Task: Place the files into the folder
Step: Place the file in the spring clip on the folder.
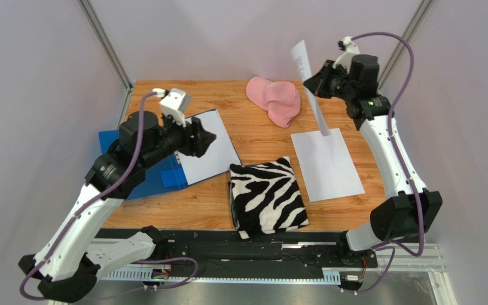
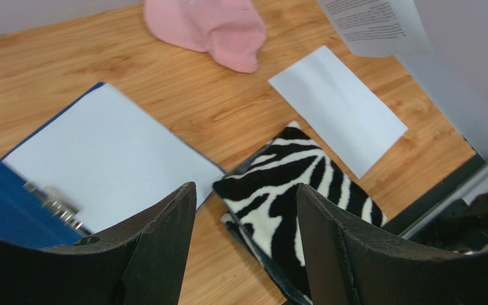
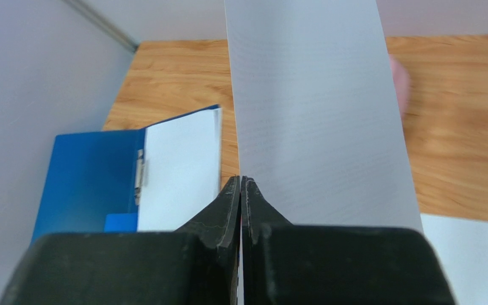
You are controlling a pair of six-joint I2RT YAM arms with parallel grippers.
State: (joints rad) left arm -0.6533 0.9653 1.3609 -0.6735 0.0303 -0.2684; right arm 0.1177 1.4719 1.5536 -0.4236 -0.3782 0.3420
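Observation:
The blue folder (image 1: pixel 116 143) lies open at the table's left with one white sheet (image 1: pixel 209 149) on its right half, beside the metal clip (image 2: pixel 55 206). My left gripper (image 1: pixel 209 136) hovers open over that sheet, and nothing is between its fingers (image 2: pixel 329 235). A second sheet (image 1: pixel 326 164) lies flat at the right of the table. My right gripper (image 1: pixel 312 84) is shut on the edge of a third sheet (image 1: pixel 301 57), which hangs edge-on in the air at the back right. In the right wrist view this sheet (image 3: pixel 316 114) stands above the closed jaws.
A zebra-striped folded cloth (image 1: pixel 267 197) lies at the front middle, between the folder and the flat sheet. A pink cap (image 1: pixel 275 98) sits at the back middle. Grey walls close in the table on the left, back and right.

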